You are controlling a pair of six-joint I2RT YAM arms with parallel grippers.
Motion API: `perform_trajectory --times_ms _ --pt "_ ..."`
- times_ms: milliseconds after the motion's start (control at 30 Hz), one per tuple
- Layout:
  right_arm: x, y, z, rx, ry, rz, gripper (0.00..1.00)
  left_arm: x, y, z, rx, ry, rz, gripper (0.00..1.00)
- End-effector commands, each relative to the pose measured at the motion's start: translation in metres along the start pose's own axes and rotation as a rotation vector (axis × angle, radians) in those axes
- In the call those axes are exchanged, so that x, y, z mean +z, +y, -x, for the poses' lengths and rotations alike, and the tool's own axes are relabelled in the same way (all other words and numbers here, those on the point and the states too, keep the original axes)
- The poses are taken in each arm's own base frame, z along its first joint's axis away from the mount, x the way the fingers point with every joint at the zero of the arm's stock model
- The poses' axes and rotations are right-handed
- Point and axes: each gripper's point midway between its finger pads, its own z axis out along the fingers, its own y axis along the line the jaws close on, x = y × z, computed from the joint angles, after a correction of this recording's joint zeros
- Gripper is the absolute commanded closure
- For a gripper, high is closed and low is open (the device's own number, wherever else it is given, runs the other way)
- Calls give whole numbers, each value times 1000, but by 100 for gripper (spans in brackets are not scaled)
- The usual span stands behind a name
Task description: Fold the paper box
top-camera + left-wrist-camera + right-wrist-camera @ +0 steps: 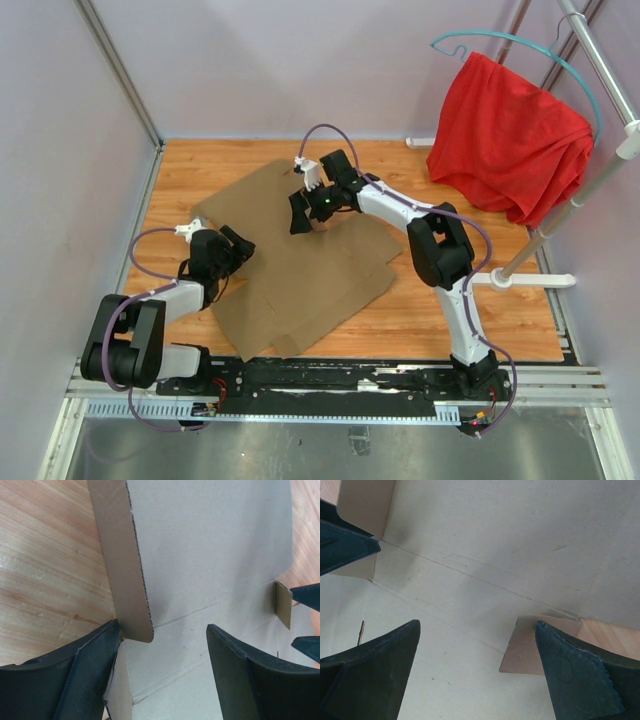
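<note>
One paper box (300,285) lay as a flat sheet in the middle of the bench (470,320). Nearest, at its 9 o'clock edge, the left gripper (236,250) held its fingers (75,675) spread across a crease, one touching a raised side flap (122,555), probably to stand that wall up. Farther, toward 12 o'clock, the right gripper (302,212) hovered low, fingers spread and empty, likely to pin the panel. Two grippers in all. One red cloth (505,140) hung at 2 o'clock.
</note>
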Motion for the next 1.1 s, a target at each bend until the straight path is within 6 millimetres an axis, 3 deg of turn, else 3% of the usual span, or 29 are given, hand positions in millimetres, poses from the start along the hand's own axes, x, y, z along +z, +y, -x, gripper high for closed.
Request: perform_trajectory --times_ms 0,300,533,833,1067 --pt "15 9 -19 21 53 21 1 0 -4 -3 16 17 -19 24" --pt "24 4 -36 53 88 -7 2 -2 -18 -4 -1 50 -68 25" --pt "34 -2 -53 88 123 -16 2 -13 -33 8 -2 31 -100 25" --pt "19 -5 -40 81 95 -78 2 -27 -54 29 -15 -17 -152 25" --pt "9 -14 -47 132 98 -99 1 -19 -56 14 -29 64 -161 27"
